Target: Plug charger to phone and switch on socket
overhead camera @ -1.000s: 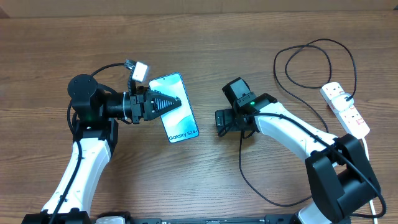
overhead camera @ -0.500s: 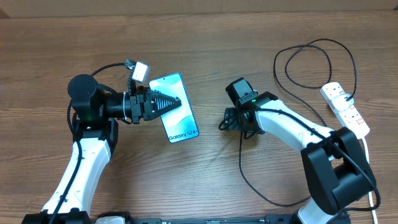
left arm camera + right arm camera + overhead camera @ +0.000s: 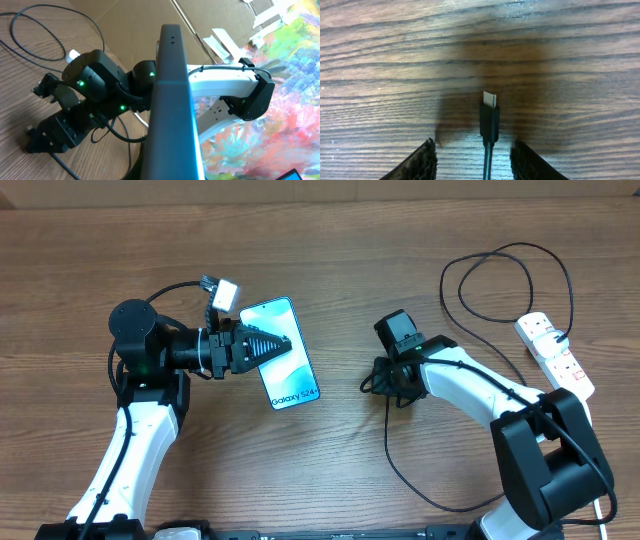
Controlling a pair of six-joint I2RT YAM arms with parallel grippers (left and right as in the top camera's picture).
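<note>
Left hand (image 3: 280,343) is closed on the phone (image 3: 290,380); right hand (image 3: 476,152) is open on the desk (image 3: 380,60), fingers either side of the charger (image 3: 489,117) tip, apart from it.

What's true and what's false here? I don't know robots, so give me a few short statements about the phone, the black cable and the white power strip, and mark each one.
1. The left jaws are clamped on the phone. True.
2. The charger tip is plugged into the phone. False: it lies on the table between the right jaws, which stand apart on either side without touching it.
3. The socket lies on the right arm's side, well apart from the phone. True.
4. The phone's screen is dark. False: it is lit pale blue-white and reads Galaxy S24+.
</note>
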